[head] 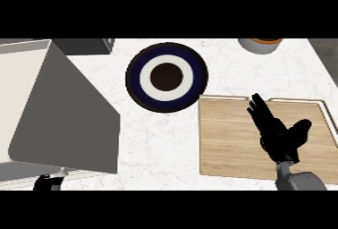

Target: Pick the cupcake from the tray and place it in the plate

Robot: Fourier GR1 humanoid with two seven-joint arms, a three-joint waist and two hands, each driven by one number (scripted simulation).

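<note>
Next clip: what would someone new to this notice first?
The round plate with dark, blue and white rings stands out at the middle top of the pale counter. Just right of it, the open right hand is over a bare wooden tray. A big grey box fills the left.

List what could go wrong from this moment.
1. No cupcake shows on the wooden tray; the right hand, open above it, may hide it or have nothing to pick.
2. The plate lies close beyond the tray's far-left corner, so a carry could clip its rim.
3. The left hand sits under a large grey box, barely seen.
</note>
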